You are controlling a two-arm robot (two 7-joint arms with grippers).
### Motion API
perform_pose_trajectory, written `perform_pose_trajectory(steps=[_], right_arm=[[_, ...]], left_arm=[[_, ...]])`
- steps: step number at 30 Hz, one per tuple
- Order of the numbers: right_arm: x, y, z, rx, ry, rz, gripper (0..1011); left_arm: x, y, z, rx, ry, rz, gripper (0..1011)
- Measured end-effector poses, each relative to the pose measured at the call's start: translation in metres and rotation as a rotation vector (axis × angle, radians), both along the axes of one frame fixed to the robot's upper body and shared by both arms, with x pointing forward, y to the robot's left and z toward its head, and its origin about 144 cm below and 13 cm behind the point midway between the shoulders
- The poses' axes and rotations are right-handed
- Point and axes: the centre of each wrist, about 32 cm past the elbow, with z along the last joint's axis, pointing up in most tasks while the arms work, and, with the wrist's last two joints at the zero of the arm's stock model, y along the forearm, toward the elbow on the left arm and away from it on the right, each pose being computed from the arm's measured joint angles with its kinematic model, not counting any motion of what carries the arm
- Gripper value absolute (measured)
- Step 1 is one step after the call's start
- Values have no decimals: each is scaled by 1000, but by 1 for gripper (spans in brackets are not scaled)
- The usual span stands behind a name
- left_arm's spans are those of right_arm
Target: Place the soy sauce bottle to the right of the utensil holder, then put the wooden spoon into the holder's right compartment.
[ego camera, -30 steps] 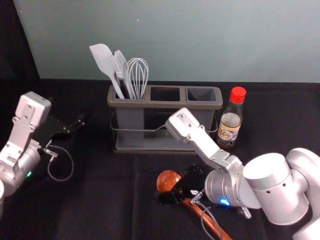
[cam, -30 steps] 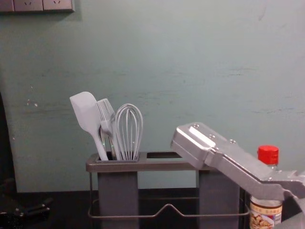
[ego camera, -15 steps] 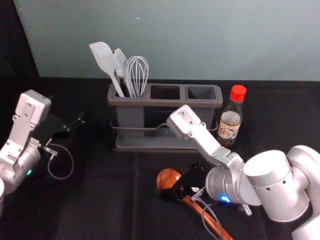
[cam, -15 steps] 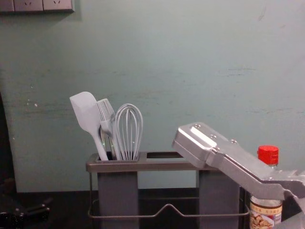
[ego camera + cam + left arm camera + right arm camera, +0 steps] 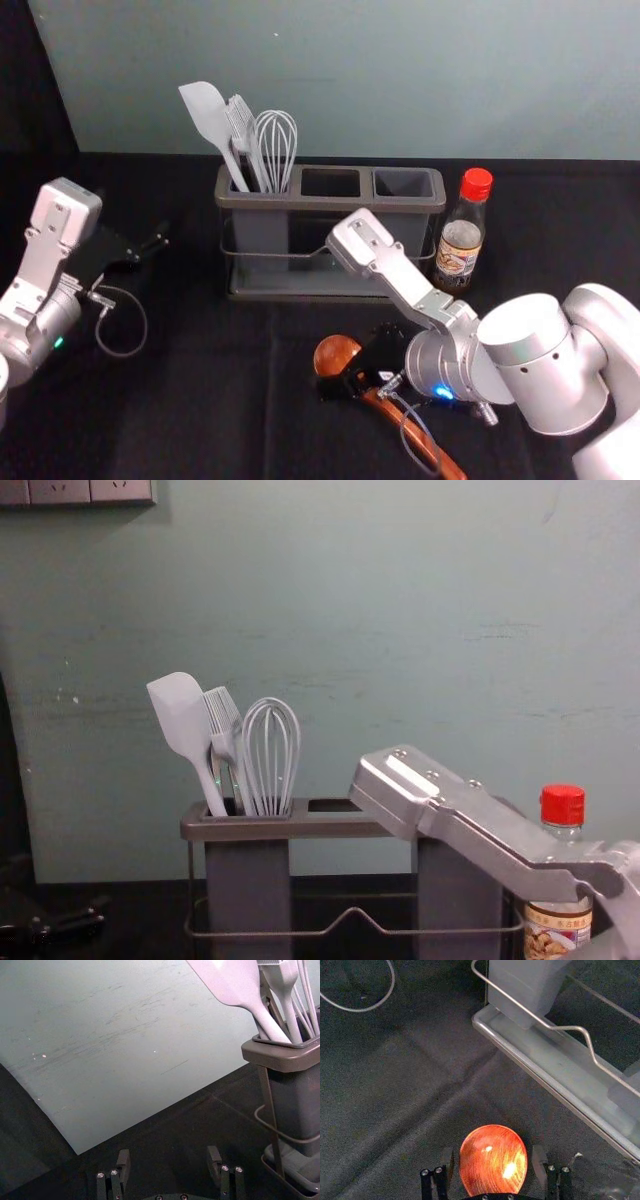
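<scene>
Head view, left edge: left hand [image 5: 148, 246] hangs off to the side of the holder, fingers [image 5: 123, 1161] apart per its wrist view, nothing between them. Upper center-left: white spatula [image 5: 206, 112], brush [image 5: 241, 122] and whisk [image 5: 276, 140] lean in the left compartment of the utensil holder [image 5: 330, 208]. Holder sits upright mid-frame on the black-covered bench [image 5: 190, 400]; middle compartment [image 5: 330, 184] next, then right compartment [image 5: 404, 184]. Lower center: wooden spoon [image 5: 336, 355] on a diagonal in front of the holder, bowl toward upper left, handle running to the bottom edge right of center. Can't tell if it bears on the cloth. Right hand [image 5: 352, 366] is down at the bowl/neck end. Its wrist view has the fingers [image 5: 539, 1160] apart, one each side of the bowl, visible gap both sides, so not clamped. Right of center: soy sauce bottle [image 5: 461, 240], red cap, upright just beside the holder's right end. Chest view: right forearm [image 5: 480, 830] crosses lower right, partly covering bottle and holder.
</scene>
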Motion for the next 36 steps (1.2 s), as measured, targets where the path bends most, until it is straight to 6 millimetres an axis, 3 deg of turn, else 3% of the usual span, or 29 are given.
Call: perform_pose_trajectory(steps=[36], right_arm=[[3,3,-7,-17,14,3,1003]], left_arm=[[0,0,0,0,0,0,1005]])
